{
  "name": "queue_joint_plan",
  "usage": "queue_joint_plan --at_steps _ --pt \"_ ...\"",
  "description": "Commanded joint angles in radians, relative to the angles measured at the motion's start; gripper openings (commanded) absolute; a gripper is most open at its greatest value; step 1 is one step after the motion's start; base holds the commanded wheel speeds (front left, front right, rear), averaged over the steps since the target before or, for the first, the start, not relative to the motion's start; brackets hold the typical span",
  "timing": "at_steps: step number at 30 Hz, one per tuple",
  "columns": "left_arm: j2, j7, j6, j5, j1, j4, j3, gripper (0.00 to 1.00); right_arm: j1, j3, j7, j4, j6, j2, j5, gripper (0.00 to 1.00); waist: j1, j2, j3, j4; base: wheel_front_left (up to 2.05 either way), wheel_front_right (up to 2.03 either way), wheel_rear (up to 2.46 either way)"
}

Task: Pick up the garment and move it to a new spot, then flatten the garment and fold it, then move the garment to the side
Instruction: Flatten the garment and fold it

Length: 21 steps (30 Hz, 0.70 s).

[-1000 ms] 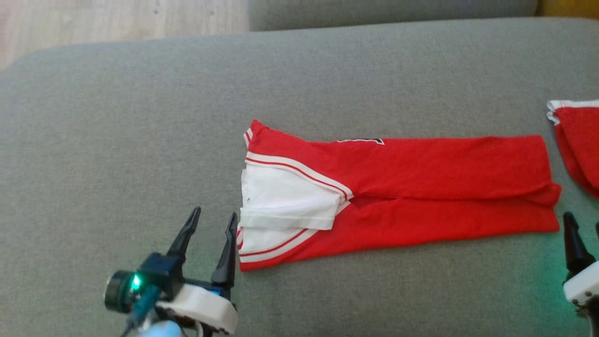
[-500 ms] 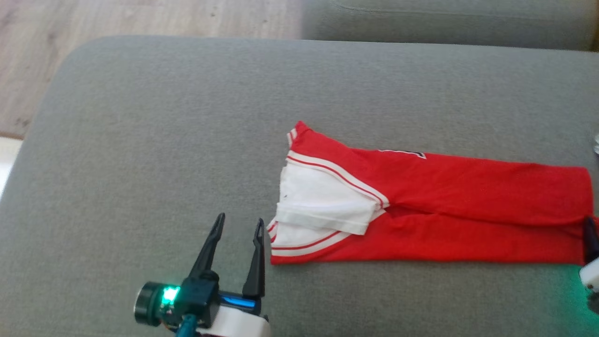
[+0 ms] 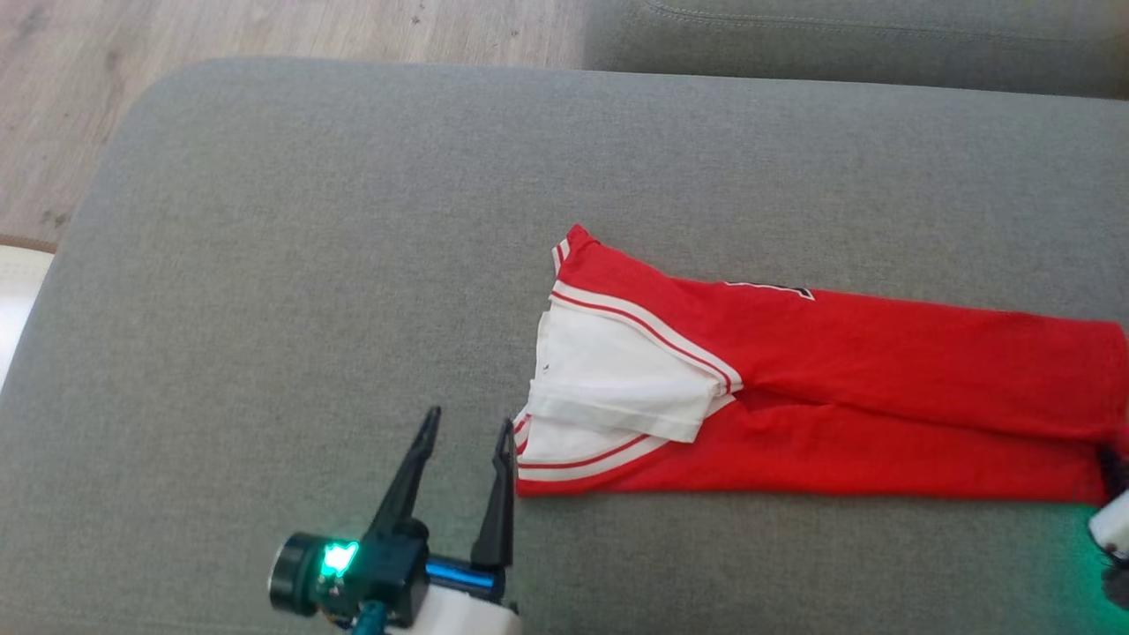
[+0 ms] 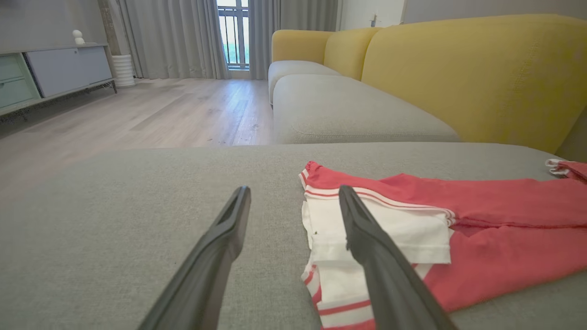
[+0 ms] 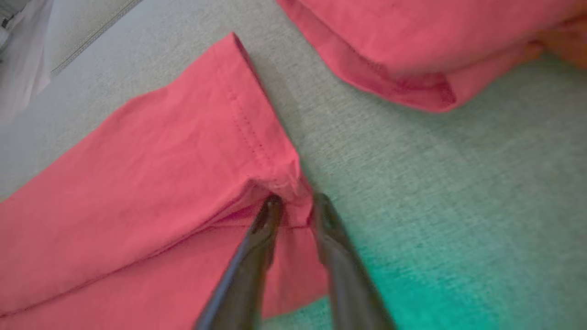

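The garment (image 3: 838,388), a red piece with white, red-striped trim, is laid out in a long folded strip on the grey seat cushion (image 3: 309,220). In the head view it is spread from the centre out to the 3 o'clock edge, with its white-trimmed end turned towards 9 o'clock and a white flap folded over at that end. Its plain red hem end is seen in the right wrist view (image 5: 160,183), where a bunch of the hem corner is between the fingers of the right gripper (image 5: 297,201), which are still closing on the cloth. In the head view that gripper (image 3: 1113,472) is found at 4 o'clock, at the garment's far right corner.

The left gripper (image 3: 468,416) is placed at 7 o'clock, just beside the striped end; its fingers are spread wide and nothing is held between them. In the left wrist view (image 4: 292,189) the right-hand finger is seen in front of the white trim; whether it is touched cannot be told.

A second red garment (image 5: 412,55) is laid near the hem end, apart from it. A wooden floor (image 3: 265,26) is seen at 11 o'clock, and a yellow backrest (image 4: 458,68) behind the cushions.
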<state>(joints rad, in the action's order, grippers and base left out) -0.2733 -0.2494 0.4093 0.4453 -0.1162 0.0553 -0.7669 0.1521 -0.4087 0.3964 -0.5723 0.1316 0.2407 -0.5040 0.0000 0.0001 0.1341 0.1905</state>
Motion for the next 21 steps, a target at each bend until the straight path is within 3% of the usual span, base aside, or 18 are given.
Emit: queue_joint_plan --at_steps 1,15,21 --pt "0.001 -0.012 -0.004 -0.013 -0.009 -0.023 0.044 1.00 0.003 0.039 0.014 0.017 -0.001 0.021 -0.013 0.00 0.0000 -0.0001 -0.002 -0.002 0.00 0.00 0.00" --pt "0.033 -0.012 -0.048 -0.057 0.011 0.003 0.090 1.00 -0.012 0.071 -0.084 0.145 -0.001 0.127 -0.011 0.00 0.0000 -0.0001 -0.003 -0.041 0.00 0.00 0.00" --pt "0.044 -0.012 -0.064 -0.070 0.018 0.012 0.104 1.00 0.001 0.069 -0.070 0.286 -0.001 0.132 -0.020 0.00 0.0000 -0.0001 -0.005 -0.049 0.00 0.00 0.00"
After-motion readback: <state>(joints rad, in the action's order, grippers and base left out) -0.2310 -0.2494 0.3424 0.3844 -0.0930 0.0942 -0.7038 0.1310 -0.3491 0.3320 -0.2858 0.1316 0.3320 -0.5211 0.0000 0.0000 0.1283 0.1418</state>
